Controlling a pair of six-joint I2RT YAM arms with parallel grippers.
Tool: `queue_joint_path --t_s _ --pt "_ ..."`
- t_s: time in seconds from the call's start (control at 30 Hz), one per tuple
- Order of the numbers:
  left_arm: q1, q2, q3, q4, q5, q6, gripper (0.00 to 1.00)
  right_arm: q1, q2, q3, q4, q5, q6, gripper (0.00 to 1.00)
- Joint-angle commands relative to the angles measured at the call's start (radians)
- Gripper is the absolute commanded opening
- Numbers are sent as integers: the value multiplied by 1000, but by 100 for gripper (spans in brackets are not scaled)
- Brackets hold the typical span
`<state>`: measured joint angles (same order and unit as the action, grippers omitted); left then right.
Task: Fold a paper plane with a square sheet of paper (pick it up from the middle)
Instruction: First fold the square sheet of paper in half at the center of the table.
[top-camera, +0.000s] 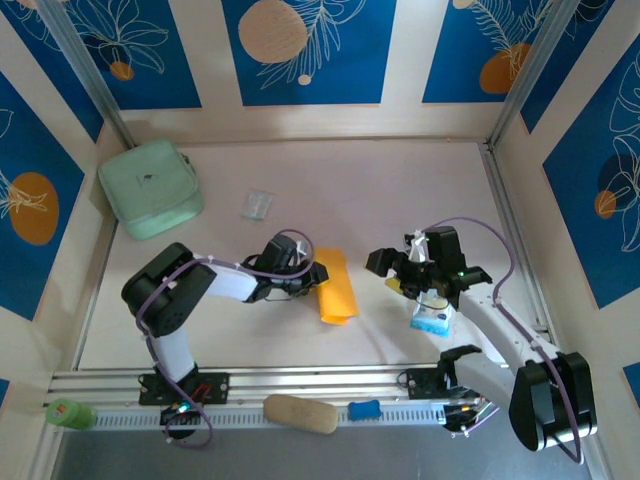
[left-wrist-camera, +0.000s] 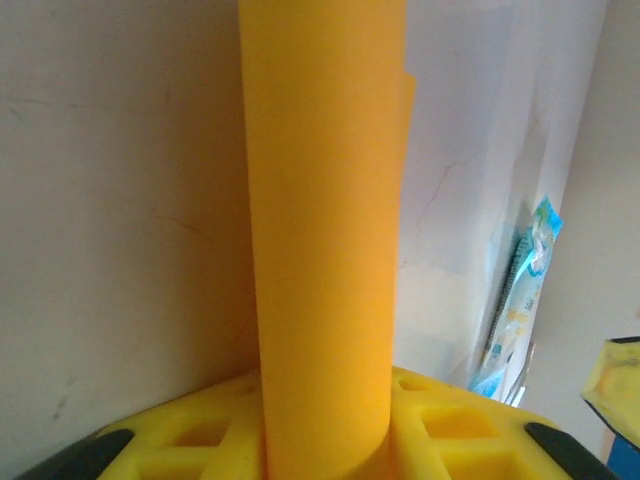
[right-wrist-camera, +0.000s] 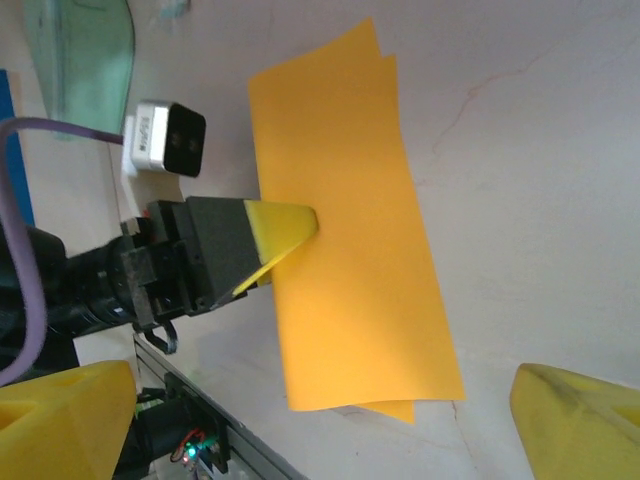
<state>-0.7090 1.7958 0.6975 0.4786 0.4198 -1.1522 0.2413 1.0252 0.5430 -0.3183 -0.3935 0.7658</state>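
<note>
Left tool (top-camera: 313, 276), partly hidden by paper (left-wrist-camera: 320, 230)

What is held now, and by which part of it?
The left tool pinches the square sheet of paper, folded over, at the middle of one long edge; the right tool is open, holding nothing.

Paper (top-camera: 337, 285) on the table (top-camera: 400, 180), one edge tucked between the left fingers (right-wrist-camera: 280, 228). Right fingers (right-wrist-camera: 575, 420) spread beside its other edge, packet (top-camera: 432, 318) just to the right of them. Wrapper (top-camera: 257, 204) lies beyond the left fingers, pouch (top-camera: 150, 188) farther out, back corner.
</note>
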Motion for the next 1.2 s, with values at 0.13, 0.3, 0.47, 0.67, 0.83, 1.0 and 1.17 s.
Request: queue_joint_path --t_s 0.13,0.3,0.47,0.67,0.83,1.0,1.17 --pt "38 72 114 -150 21 123 34 51 63 42 -2 18 -8 91" --pt "43 88 175 -301 10 191 46 70 77 39 14 46 1 90" --pt "42 53 221 -475 -36 289 54 88 67 37 39 95 30 91" --pt "43 18 301 -667 -92 427 56 105 44 52 21 171 48 85" --pt "46 14 348 -749 -87 495 51 107 40 36 27 156 82 84" --pt "48 35 396 -796 -61 586 47 121 62 19 38 129 84 82" --pt "49 79 422 -826 -9 675 47 124 80 7 64 135 85 82"
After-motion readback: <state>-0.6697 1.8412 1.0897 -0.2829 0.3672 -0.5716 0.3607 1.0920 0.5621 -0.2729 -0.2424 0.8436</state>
